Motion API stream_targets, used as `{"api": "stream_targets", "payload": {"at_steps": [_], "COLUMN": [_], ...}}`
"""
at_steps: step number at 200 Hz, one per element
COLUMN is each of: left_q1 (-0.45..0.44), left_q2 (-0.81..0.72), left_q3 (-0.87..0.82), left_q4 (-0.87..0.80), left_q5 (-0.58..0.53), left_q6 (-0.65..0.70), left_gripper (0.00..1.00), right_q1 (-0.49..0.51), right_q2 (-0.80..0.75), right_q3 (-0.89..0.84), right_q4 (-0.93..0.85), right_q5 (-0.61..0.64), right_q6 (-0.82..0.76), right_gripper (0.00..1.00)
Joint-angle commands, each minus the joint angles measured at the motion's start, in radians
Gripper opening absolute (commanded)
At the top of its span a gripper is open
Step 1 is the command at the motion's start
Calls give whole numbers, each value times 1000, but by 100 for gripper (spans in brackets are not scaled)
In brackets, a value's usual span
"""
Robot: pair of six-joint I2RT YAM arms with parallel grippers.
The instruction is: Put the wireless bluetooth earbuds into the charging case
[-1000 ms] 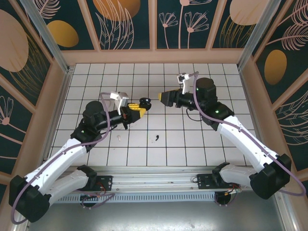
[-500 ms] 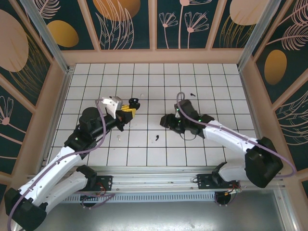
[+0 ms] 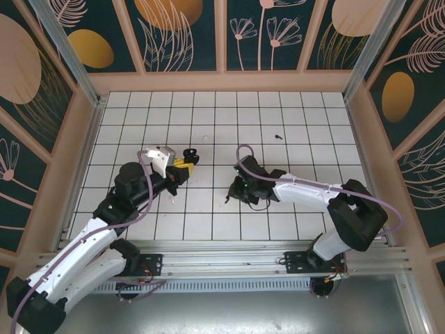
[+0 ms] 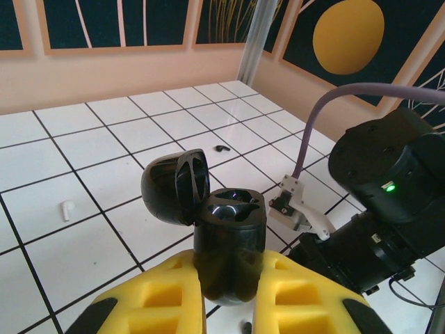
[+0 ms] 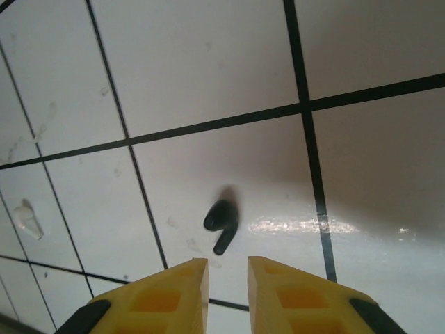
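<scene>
My left gripper is shut on the black charging case, which it holds upright. The case's lid is flipped open to the left and both sockets look empty. In the top view the left gripper holds the case left of centre. A black earbud lies on a white tile just beyond my right gripper. The yellow fingers stand a narrow gap apart with nothing between them. From above, the right gripper hangs low beside that earbud.
A white earbud lies a tile to the left, near the left arm. Another black earbud and a white one lie farther back. The right arm is well clear of the case. Wooden walls ring the tiled floor.
The right arm swung down and toward the near left, ending low over the black earbud, and its jaws narrowed. The left arm shifted the open case slightly left.
</scene>
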Motion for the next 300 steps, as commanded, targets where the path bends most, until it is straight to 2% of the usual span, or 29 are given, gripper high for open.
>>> {"api": "stream_targets", "payload": {"at_steps": [1, 149, 253, 272, 300], "left_q1": [-3, -3, -3, -3, -4], "left_q2": [-4, 38, 32, 31, 32], "left_q3": [-3, 3, 6, 9, 11], "left_q4": [18, 29, 24, 19, 21], "left_q5": [-11, -5, -2, -4, -4], "left_q6": [16, 24, 17, 20, 20], "left_gripper": [0, 0, 0, 0, 0], "right_q1": [17, 35, 69, 68, 68], "right_q2": [42, 192, 212, 194, 202], "right_q3": [32, 132, 269, 269, 274], "right_q4": [10, -2, -159, -185, -235], "right_q5": [9, -13, 75, 86, 94], "right_q6": [27, -30, -116, -134, -153], "right_gripper": [21, 17, 16, 17, 25]}}
